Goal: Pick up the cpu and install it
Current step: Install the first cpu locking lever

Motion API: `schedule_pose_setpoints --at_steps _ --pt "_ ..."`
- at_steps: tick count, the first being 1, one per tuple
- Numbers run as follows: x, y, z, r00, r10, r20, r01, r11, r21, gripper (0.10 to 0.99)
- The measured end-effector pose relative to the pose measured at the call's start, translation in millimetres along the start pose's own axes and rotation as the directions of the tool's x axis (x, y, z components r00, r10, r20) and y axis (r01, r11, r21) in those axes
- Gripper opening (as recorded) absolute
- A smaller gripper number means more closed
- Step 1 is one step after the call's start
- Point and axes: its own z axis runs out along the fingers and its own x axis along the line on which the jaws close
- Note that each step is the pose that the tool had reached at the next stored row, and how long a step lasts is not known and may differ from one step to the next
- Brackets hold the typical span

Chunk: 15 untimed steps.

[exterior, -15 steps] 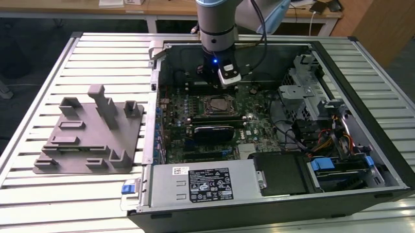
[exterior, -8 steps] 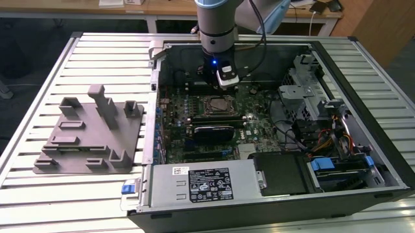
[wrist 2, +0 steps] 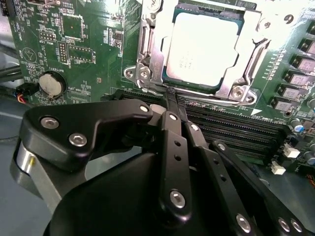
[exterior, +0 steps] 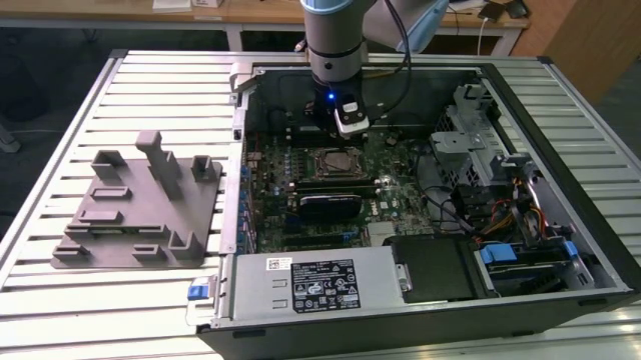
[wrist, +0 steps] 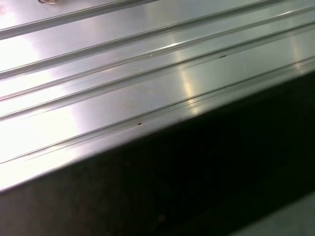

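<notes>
The cpu (wrist 2: 202, 46), a flat square chip with a pale silver top, lies in the motherboard socket (wrist 2: 147, 46) inside its metal frame. In the exterior view the cpu (exterior: 334, 162) sits in the middle of the board. My gripper (wrist 2: 170, 96) hangs just off the socket's edge with its two black fingers pressed together and nothing between them. In the exterior view the gripper (exterior: 347, 135) is above the board, slightly behind the socket. The fingertips end close to the frame's corner; whether they touch it I cannot tell.
The open computer case (exterior: 240, 82) lies on a ribbed metal table (wrist: 123, 73). A grey fixture plate (exterior: 140, 214) with upright posts stands at the exterior view's left. Memory slots (wrist 2: 236, 130), a power supply (exterior: 315, 285) and drive cages (exterior: 470, 142) surround the socket.
</notes>
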Motion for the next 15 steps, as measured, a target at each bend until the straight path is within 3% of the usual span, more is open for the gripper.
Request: schedule_pose_setpoints --at_steps 5,15 --pt "-0.1 0.1 -0.5 1.0000 0.000 0.0001 0.000 1.0000 -0.001 0.106" --pt "-1.1 1.3 -9.1 1.0000 0.000 0.0001 0.000 1.0000 -0.001 0.106"
